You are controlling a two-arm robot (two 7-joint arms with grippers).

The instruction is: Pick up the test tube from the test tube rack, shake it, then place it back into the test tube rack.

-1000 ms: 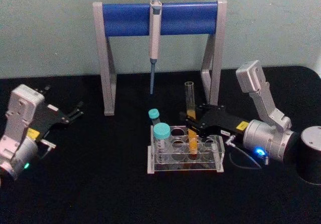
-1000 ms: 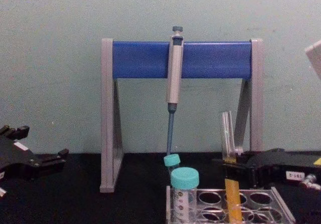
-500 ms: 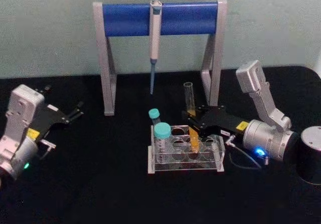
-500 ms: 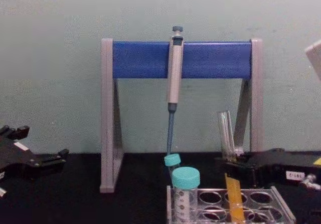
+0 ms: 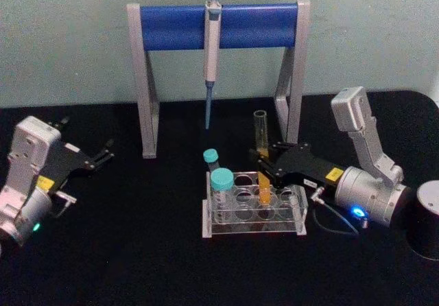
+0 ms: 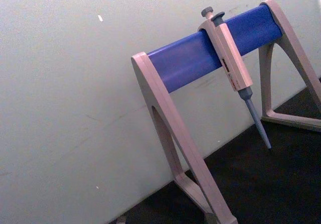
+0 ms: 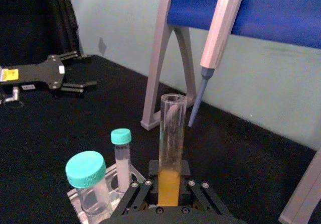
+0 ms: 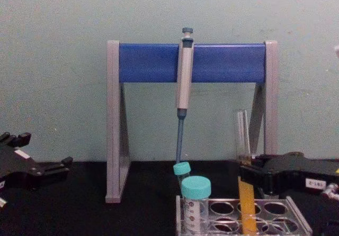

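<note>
Now, right gripper (image 5: 263, 165): clamped on tube (image 5: 260, 131) (upright, orange liquid low)
Tube foot: inside a rack (image 5: 254, 229) hole, right side
Left gripper (image 5: 106, 154): parked at left, grip unclear

The clear test tube (image 5: 259, 133), orange-yellow liquid low inside, stands nearly upright in the clear test tube rack (image 5: 230, 228).

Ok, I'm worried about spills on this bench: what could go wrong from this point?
1. The test tube has no cap and holds orange liquid; the right gripper clamps it, so hard shaking could spill it.
2. Its lower end sits in the test tube rack; a tilted move could drag the rack or knock the teal-capped vial nearby.
The left gripper is parked far left.
</note>
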